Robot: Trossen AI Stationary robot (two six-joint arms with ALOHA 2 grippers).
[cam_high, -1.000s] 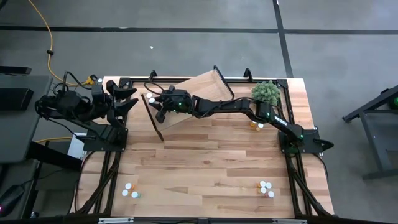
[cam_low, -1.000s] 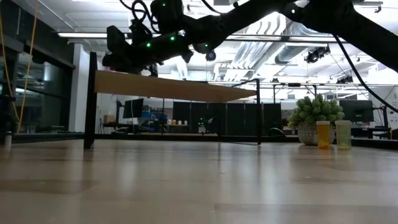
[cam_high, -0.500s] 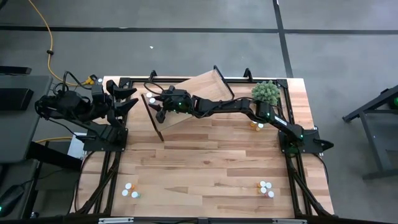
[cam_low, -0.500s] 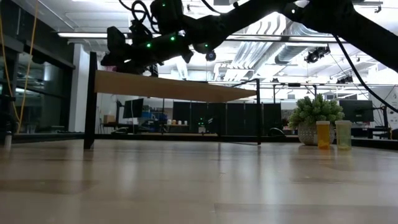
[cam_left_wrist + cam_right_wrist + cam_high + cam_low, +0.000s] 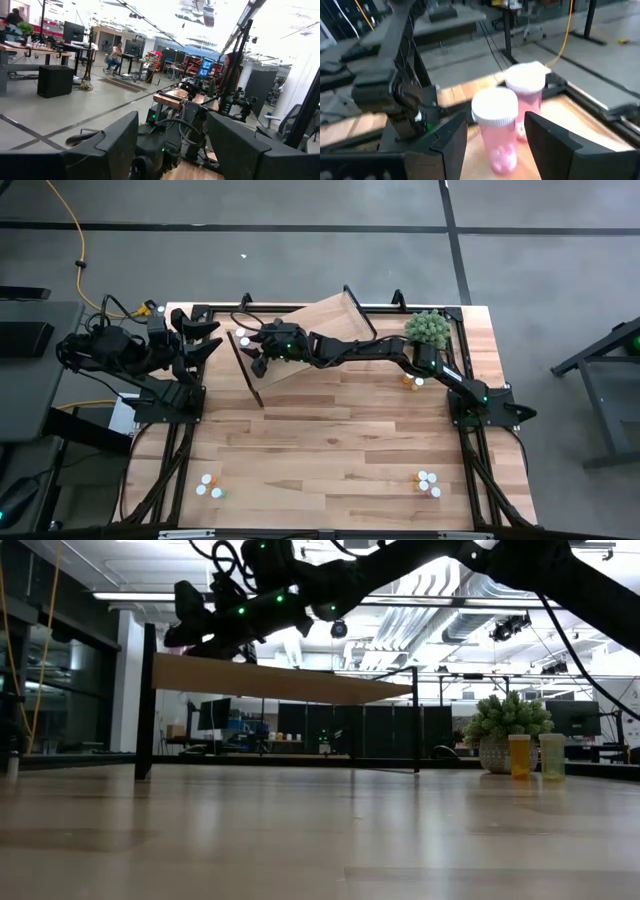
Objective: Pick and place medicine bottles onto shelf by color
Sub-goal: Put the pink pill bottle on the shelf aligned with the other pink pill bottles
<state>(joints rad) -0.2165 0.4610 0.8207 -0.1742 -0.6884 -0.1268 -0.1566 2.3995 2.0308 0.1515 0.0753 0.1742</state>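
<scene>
Right wrist view: the right gripper (image 5: pixel 495 135) has its fingers apart on either side of a pink bottle (image 5: pixel 496 131) with a white cap, which stands upright on the shelf (image 5: pixel 555 125); whether the pads touch its body cannot be told, and the bottle appears to rest on its own base. A second pink bottle (image 5: pixel 525 100) stands just beyond the first, close beside it and possibly touching. In the high view, the right gripper (image 5: pixel 262 352) is extended over the end of the shelf (image 5: pixel 330 320) nearest the left arm, and the left gripper (image 5: pixel 200 338) waits well to one side with fingers spread and nothing between them. Judgement: the step in hand is releasing a pink bottle next to its colour match. To do it well, the fingers should part fully clear of the body, then the gripper should draw straight back and up, avoiding any sideways sweep that could tip either bottle. Other bottles (image 5: pixel 427 482) remain on the table, well behind the gripper.
</scene>
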